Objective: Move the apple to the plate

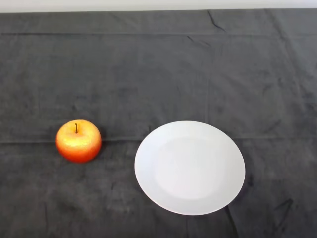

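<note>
Apple: the apple (79,141) sits on the left part of the dark cloth (158,74), upright, stem pointing up, red-orange with a yellow patch on top. Nothing touches it.
Gap: a strip of bare cloth lies between the apple and the plate; they are near each other but clearly apart, not touching.
Plate: the white plate (189,167) lies flat to the right of the apple, toward the near edge of the table, and has nothing on it.
Hand: no part of the robot's left arm or hand appears in the head view, so how its fingers stand cannot be told, and it has hold of nothing that can be seen.
Done: nothing, as far as this view shows; the apple rests on the cloth, not on the plate.
Left: the whole task, by my judgement: the reach from the lower left, a grasp round the apple, a lift, a short carry rightward and a set-down on the plate.
Likely concern: the apple is round and could roll if nudged before it is held, or once put down on the smooth plate.
</note>
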Controlling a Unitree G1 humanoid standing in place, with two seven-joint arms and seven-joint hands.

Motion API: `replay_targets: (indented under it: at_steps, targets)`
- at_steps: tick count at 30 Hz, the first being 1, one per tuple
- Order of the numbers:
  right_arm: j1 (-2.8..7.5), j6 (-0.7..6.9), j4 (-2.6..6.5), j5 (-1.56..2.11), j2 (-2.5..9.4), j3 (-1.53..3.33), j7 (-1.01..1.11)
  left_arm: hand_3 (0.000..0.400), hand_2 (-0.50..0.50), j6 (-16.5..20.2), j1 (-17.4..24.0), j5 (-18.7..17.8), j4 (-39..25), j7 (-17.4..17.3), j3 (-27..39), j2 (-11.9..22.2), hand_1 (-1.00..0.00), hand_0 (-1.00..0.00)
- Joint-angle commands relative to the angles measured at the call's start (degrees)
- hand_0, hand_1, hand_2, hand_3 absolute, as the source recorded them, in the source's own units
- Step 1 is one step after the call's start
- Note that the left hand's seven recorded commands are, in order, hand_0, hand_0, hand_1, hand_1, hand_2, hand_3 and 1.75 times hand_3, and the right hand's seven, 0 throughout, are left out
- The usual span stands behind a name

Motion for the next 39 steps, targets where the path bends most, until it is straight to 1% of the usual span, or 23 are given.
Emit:
replay_targets:
  at_steps: [1, 13, 22, 34, 39]
  targets:
    - [-0.82, -0.24, 0.55, 0.78, -1.57, -0.88, 0.36, 0.000, 0.00, 0.86, -2.01, 1.17, 2.61, -0.59, 1.32, -0.36, 0.00, 0.00]
    - [-0.83, -0.24, 0.56, 0.76, -1.57, -0.89, 0.37, 0.000, 0.00, 0.40, -3.21, 3.18, 2.46, -0.31, 1.08, -1.25, 0.00, 0.00]
    - [-0.82, -0.25, 0.54, 0.75, -1.56, -0.89, 0.37, 0.000, 0.00, -1.21, -5.80, 6.77, 2.12, 1.05, -1.40, -4.24, 0.00, 0.00]
    - [-0.80, -0.26, 0.49, 0.74, -1.53, -0.90, 0.35, 0.000, 0.00, -0.64, -6.25, 9.26, 1.17, -2.12, -3.23, -5.79, 0.00, 0.00]
    - [-0.79, -0.26, 0.46, 0.74, -1.52, -0.90, 0.34, 0.000, 0.00, -0.64, -6.40, 10.36, 1.03, -2.88, -3.97, -6.57, 0.00, 0.00]
